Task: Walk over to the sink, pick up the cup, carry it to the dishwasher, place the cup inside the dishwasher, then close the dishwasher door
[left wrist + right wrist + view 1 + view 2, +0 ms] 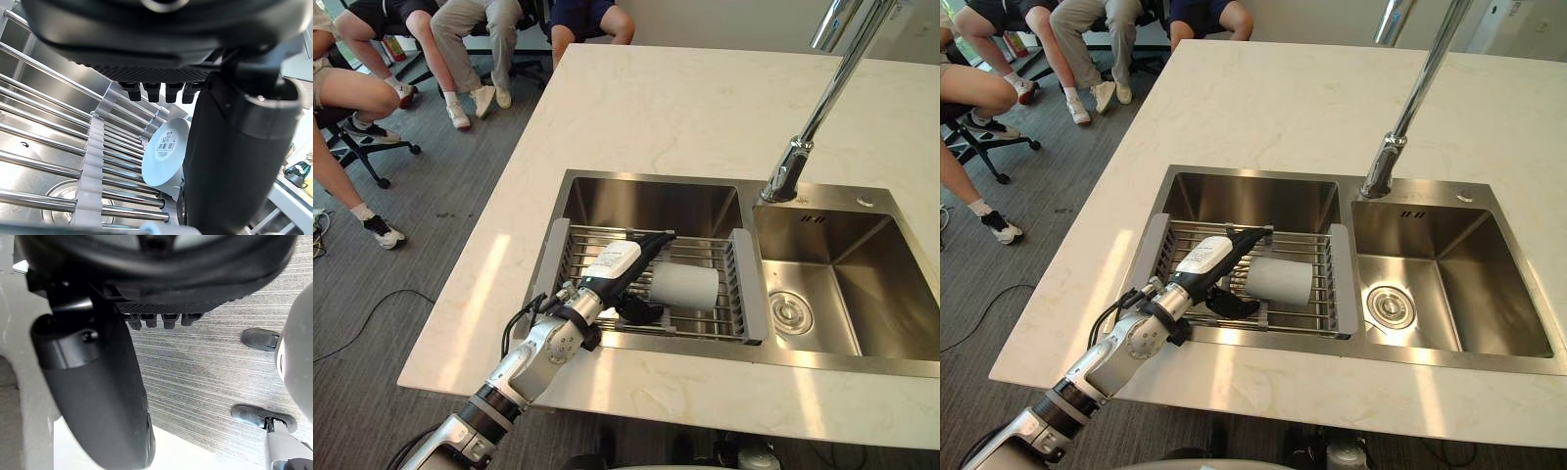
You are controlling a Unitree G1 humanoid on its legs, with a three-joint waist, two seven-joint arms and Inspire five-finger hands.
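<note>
Fingers (656,240) of the left hand (607,279) lay straight beside the white cylindrical cup (687,286) at the steel rack's (700,250) centre. The right hand (161,289) hung slack.

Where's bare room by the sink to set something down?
Free: the counter behind the sink, bare up to the faucet; the right basin, bare but for its drain; the counter strip in front of the basins. Crowded: the left basin, where the rack carries the cup with the left hand at it.
</note>
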